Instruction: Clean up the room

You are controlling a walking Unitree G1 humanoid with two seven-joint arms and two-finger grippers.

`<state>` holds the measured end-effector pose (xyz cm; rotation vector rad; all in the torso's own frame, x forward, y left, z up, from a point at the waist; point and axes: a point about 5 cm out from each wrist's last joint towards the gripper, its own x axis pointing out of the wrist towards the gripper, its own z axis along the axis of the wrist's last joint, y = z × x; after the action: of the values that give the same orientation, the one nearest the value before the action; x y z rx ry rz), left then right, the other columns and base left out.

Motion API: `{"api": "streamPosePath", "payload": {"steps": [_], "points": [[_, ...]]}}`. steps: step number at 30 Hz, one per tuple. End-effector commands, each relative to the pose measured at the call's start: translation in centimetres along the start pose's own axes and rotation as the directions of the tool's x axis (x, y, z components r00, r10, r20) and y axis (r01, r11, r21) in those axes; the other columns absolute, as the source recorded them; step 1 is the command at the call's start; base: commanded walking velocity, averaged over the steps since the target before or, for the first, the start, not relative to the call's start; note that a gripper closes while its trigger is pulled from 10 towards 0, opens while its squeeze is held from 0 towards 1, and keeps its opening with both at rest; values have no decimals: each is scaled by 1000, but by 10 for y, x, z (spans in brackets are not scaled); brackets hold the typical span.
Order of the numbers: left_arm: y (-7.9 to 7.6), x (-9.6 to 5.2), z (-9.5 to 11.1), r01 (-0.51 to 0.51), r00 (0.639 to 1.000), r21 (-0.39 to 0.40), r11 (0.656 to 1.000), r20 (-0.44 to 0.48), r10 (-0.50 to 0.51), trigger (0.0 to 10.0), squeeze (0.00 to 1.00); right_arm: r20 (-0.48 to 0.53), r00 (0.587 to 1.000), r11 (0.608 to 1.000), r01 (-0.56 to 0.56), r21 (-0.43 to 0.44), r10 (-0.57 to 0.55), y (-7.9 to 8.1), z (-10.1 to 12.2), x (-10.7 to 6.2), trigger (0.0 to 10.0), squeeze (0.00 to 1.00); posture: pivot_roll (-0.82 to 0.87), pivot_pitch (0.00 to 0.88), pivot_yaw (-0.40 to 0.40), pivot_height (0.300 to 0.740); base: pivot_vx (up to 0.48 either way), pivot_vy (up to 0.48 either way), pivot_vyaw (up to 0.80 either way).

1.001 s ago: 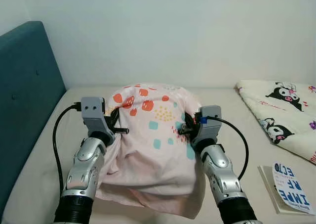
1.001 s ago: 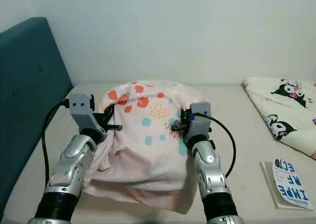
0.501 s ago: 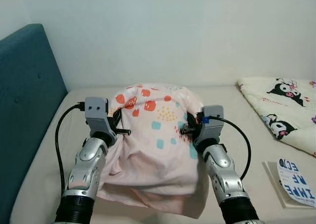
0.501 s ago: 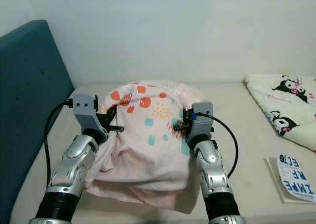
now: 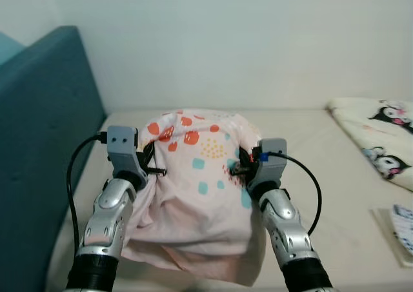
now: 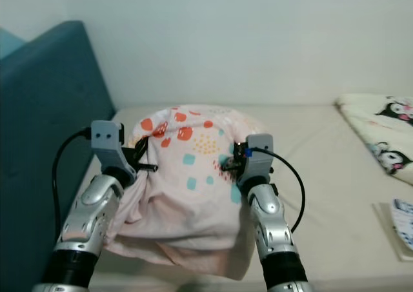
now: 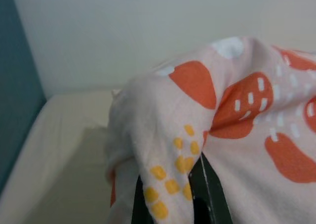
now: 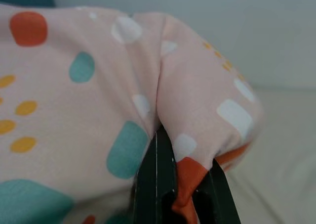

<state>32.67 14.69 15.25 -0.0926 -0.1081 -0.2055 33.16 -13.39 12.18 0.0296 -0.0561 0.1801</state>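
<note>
The pillow (image 5: 200,182) wore soft, matt pink cloth that creased where the black plastic fingers (image 8: 158,184) pinched it. The arms (image 5: 110,221) were glossy silver metal. The headboard (image 5: 39,144), at nine o'clock, looked like matt teal fabric.

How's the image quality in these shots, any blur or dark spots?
Both eye views are evenly lit and fairly sharp, with soft shadow under the pink pillow. Left and right wrist views are soft: the fabric sits too close, and the black fingers are dark.
</note>
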Motion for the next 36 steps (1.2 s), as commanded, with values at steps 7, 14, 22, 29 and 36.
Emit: {"api": "streamPosePath", "payload": {"steps": [7, 14, 22, 29, 36], "points": [[-2, 3, 12, 30, 998, 18, 999, 48, -31, 10000, 0, 49, 999, 1000, -19, 9, 19, 7, 9, 4, 10000, 0, 48, 0, -25, 721, 0, 377, 0], [-4, 4, 14, 52, 997, 27, 998, 49, -53, 10000, 0, 53, 999, 1000, -15, 17, 14, 8, 9, 4, 10000, 0, 51, 0, -13, 721, 0, 301, 0], [-13, 6, 15, 91, 995, 55, 994, 39, -93, 10000, 0, 57, 998, 1000, 2, 25, -3, 6, 8, 3, 10000, 0, 52, 0, 3, 721, 0, -480, 0], [-16, 6, 15, 100, 994, 57, 993, 34, -102, 10000, 0, 57, 998, 999, 14, 29, -16, 3, 7, 1, 10000, 0, 52, 0, 10, 721, 0, -412, 0], [-23, 8, 12, 123, 992, 48, 991, 17, -124, 10000, 0, 58, 998, 999, 30, 28, -32, -1, 7, -1, 10000, 0, 44, 0, 15, 721, 0, 0, 0]]}}
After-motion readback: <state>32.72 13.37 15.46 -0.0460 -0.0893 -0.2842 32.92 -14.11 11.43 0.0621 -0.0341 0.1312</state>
